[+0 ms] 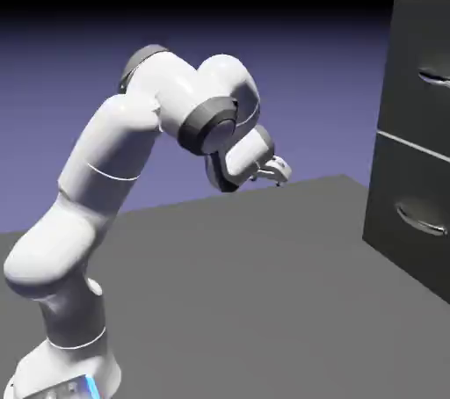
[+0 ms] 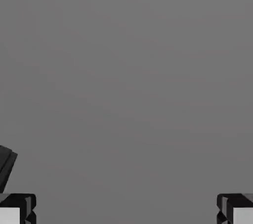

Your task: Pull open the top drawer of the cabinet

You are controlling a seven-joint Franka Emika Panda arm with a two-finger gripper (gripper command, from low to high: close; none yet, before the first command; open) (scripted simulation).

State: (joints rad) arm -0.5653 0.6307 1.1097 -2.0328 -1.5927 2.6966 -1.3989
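The dark grey-black cabinet (image 1: 413, 138) stands at the right edge of the exterior view, cut off by the frame. Its top drawer (image 1: 424, 72) carries a slim silver handle (image 1: 435, 79), and a pale seam separates it from the lower drawer (image 1: 411, 213). My gripper (image 1: 279, 171) hangs over the table's middle, far to the left of the cabinet and lower than the top handle. In the hand view the two fingertips (image 2: 17, 210) sit at the bottom corners, wide apart, so the gripper is open with nothing between them; mostly grey table fills that view.
The grey table (image 1: 264, 301) stretches between the arm and the cabinet. The lower drawer has its own silver handle (image 1: 420, 219). A small dark shape (image 2: 6, 165) shows at the hand view's left edge.
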